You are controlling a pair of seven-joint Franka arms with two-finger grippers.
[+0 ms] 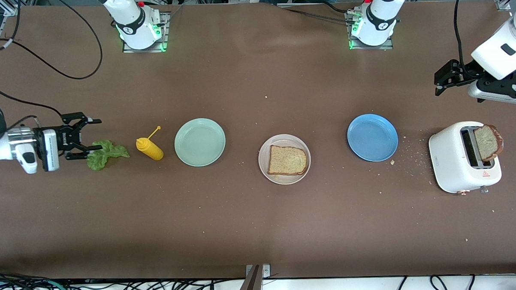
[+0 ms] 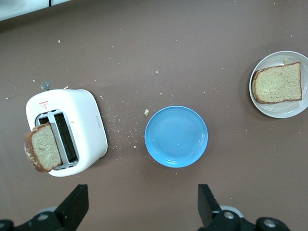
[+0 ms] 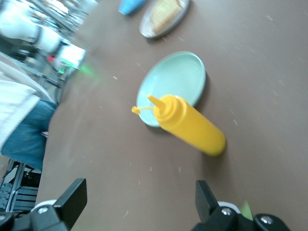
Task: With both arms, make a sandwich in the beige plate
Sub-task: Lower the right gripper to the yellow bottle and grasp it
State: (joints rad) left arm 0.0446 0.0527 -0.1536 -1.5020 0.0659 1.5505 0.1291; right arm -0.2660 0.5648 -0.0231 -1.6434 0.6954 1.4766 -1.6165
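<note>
The beige plate [image 1: 283,140] lies mid-table with one brown bread slice [image 1: 287,160] flat on it. A second bread slice [image 1: 489,142] sticks up out of the white toaster [image 1: 460,163] at the left arm's end. The green lettuce leaf [image 1: 108,153] lies on the table at the right arm's end. My right gripper [image 1: 93,134] is open, well above the table beside the lettuce, its nearer finger over the leaf's edge. My left gripper [image 1: 437,84] hangs open and empty above the table by the toaster. The left wrist view shows toaster [image 2: 72,130], its slice [image 2: 43,147] and the beige plate [image 2: 284,109].
A yellow mustard bottle [image 1: 150,148] stands upright between the lettuce and a mint-green plate [image 1: 200,142]. A blue plate [image 1: 372,137] sits between the beige plate and the toaster, with crumbs scattered around it. The right wrist view shows the bottle [image 3: 190,126] and mint-green plate [image 3: 175,79].
</note>
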